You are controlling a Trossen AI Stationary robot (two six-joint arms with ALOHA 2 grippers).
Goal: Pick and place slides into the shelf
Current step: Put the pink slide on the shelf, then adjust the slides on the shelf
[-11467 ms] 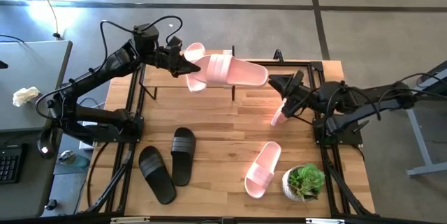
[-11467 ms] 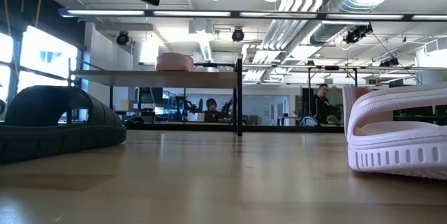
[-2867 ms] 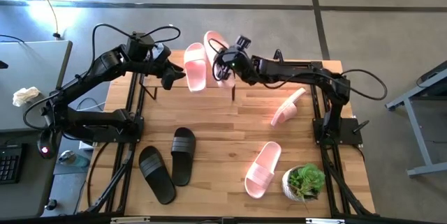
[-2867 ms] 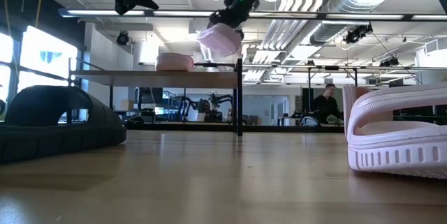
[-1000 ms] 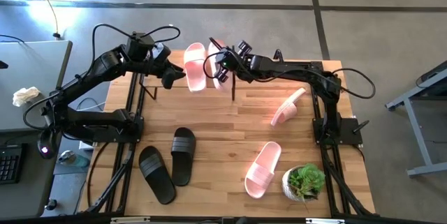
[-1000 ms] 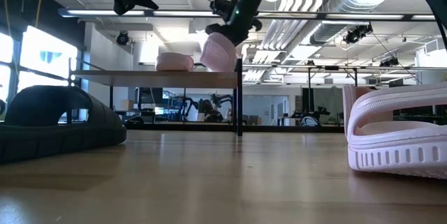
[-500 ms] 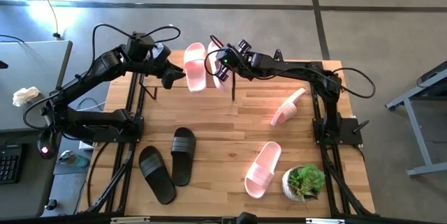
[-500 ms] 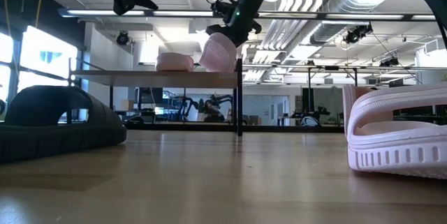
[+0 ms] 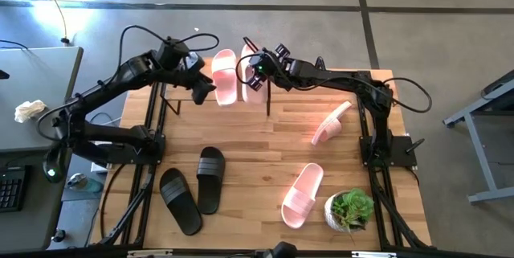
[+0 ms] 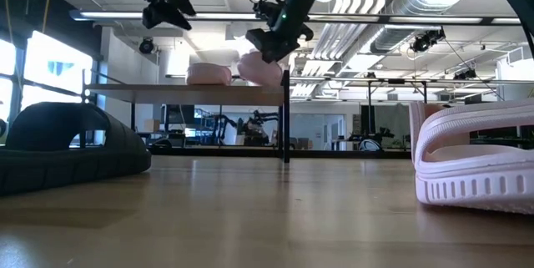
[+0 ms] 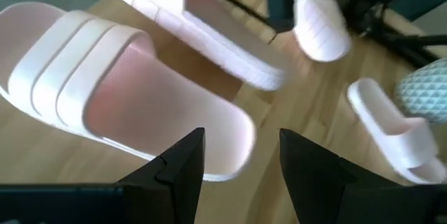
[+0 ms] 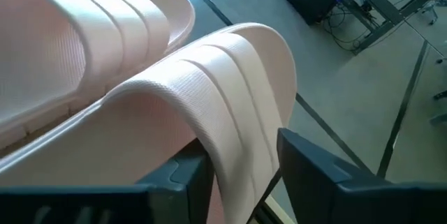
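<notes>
Lying flat on shelf (image 10: 167, 89) now, second pink slide (image 10: 260, 69); right hand (image 9: 259, 75) opening.

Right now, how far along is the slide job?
Done: first pink slide lies on the shelf.
In hand: right gripper sits over the second pink slide, on the shelf beside the first. Left gripper hovers open and empty nearby.
Left: two pink slides and two black slides on the table.
</notes>
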